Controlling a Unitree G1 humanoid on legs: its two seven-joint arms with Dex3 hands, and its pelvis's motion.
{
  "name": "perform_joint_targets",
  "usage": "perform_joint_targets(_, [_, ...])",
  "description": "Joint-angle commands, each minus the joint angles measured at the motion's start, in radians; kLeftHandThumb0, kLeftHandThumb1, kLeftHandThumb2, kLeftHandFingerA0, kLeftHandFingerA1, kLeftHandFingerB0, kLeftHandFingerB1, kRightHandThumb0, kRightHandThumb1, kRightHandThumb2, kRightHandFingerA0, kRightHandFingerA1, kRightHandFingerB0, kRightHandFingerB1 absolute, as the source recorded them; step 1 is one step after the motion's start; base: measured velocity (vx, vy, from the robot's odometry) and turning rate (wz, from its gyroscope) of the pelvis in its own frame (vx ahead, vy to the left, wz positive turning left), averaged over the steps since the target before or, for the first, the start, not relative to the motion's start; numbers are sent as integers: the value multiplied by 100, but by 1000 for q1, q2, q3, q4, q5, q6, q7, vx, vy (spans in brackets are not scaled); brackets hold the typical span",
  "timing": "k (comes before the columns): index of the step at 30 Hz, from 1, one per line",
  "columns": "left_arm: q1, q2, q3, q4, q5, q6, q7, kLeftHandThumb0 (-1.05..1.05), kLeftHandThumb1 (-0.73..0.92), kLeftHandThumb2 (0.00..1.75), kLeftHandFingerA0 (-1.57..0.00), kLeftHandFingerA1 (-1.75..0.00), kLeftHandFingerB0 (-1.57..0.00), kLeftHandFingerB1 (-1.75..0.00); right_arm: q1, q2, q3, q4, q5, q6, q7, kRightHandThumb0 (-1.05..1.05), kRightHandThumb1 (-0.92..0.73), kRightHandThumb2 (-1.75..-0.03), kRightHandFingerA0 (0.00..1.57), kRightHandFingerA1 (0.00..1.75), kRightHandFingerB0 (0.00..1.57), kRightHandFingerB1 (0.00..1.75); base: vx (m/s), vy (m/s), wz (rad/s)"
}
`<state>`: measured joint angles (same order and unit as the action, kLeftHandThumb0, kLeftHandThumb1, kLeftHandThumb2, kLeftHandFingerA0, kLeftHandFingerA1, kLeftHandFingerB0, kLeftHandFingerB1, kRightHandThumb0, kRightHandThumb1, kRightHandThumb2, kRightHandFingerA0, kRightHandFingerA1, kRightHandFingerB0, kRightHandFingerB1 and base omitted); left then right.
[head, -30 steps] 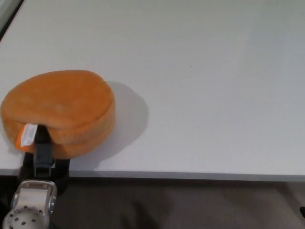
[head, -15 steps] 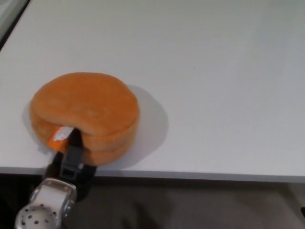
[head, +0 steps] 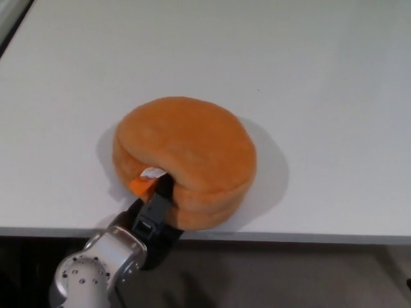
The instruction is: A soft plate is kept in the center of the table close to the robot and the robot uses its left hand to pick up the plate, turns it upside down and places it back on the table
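- At the bottom left, the robot's silver left forearm (head: 90, 279) rises from below the table edge.
- Its black left hand (head: 149, 221) pinches the near rim of the plate, one finger (head: 158, 200) pressed over the top surface; the other fingers are hidden beneath.
- The soft orange plate (head: 189, 154), thick and round, sits at the near edge of the white table (head: 321, 96), left of centre.
- A small white and orange tag (head: 145, 179) sticks out of the plate just beside the finger.
- The plate's shadow falls to its right.
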<state>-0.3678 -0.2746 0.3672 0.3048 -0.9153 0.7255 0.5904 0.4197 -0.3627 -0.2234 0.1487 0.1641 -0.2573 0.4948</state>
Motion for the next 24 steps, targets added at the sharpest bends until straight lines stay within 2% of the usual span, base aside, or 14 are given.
perform_joint_targets(1, [48, -106, -15, 8, 6, 37, 65, -44, 50, 86, -128, -149, -79, -121, 1, -21, -9, -9, 5, 25, 2, -76, -89, -67, 36, 43, 15, 35, 0, 0, 0])
perform_joint_targets(9, [64, -74, -31, -11, 16, 15, 23, -48, 52, 88, -125, -149, -80, -124, -5, -16, -8, -2, 13, 20, 7, -76, -89, -67, 36, 43, 16, 34, 0, 0, 0])
perform_joint_targets(10, [81, -78, -35, -24, 11, -4, -16, -60, 63, 100, -116, -141, -26, -67, -3, -16, -8, -3, 14, 22, 8, -80, -73, -105, 30, 54, 11, 46, 0, 0, 0])
perform_joint_targets(11, [106, -78, -40, -36, -1, -21, -84, -36, 58, 111, -116, -125, 0, -51, -1, -18, -8, -4, 13, 22, 9, -78, -72, -105, 31, 55, 11, 47, 0, 0, 0])
perform_joint_targets(12, [119, -74, -44, -40, -6, -23, -123, -36, 58, 111, -116, -125, 0, -51, 0, -18, -8, -5, 13, 23, 10, -78, -72, -105, 31, 55, 11, 47, 0, 0, 0])
perform_joint_targets(13, [132, -56, -58, -40, -8, -15, -188, -74, 85, 68, -52, -147, -17, -44, 0, -19, -8, -2, 12, 20, 11, -78, -73, -105, 30, 55, 11, 47, 0, 0, 0])
perform_joint_targets(14, [138, -49, -64, -39, -7, -12, -216, -74, 85, 68, -52, -147, -17, -44, 0, -19, -8, -1, 12, 18, 12, -78, -73, -105, 30, 55, 11, 47, 0, 0, 0])
perform_joint_targets(15, [141, -35, -77, -46, 4, -1, -221, -84, 88, 66, -44, -93, 0, -24, -3, -17, -8, 0, 17, 18, 14, -79, -74, -105, 30, 54, 10, 46, 0, 0, 0])
perform_joint_targets(16, [147, -31, -84, -56, 11, 0, -223, -105, 84, 112, -32, -71, 0, 0, -1, -17, -7, -3, 16, 19, 14, -79, -74, -105, 29, 54, 9, 46, 0, 0, 0])
perform_joint_targets(17, [154, -22, -87, -71, 16, 3, -221, -105, 85, 118, 0, -11, 0, -11, 1, -19, -5, -7, 12, 19, 15, -80, -75, -105, 28, 53, 9, 45, 0, 0, 0])
perform_joint_targets(18, [152, -14, -82, -73, 11, 7, -220, -105, 85, 118, 0, -11, 0, -11, -1, -21, -4, -4, 10, 19, 17, -80, -75, -105, 28, 53, 9, 45, 0, 0, 0])
perform_joint_targets(19, [147, -2, -76, -76, 6, 16, -217, -94, 92, 85, 0, 0, 0, 0, -3, -21, -4, 0, 11, 15, 18, -80, -75, -105, 28, 53, 9, 45, 0, 0, 0])
perform_joint_targets(20, [139, 14, -77, -79, 9, 29, -215, -98, 92, 78, 0, 0, 0, 0, -4, -21, -5, 1, 11, 14, 17, -81, -75, -105, 28, 53, 9, 45, 0, 0, 0])
perform_joint_targets(24, [124, 61, -56, -93, -3, 63, -209, -105, 92, 77, 0, 0, 0, 0, -7, -20, -6, 6, 11, 10, 19, -75, -72, -105, 28, 55, 8, 45, 0, 0, 0])
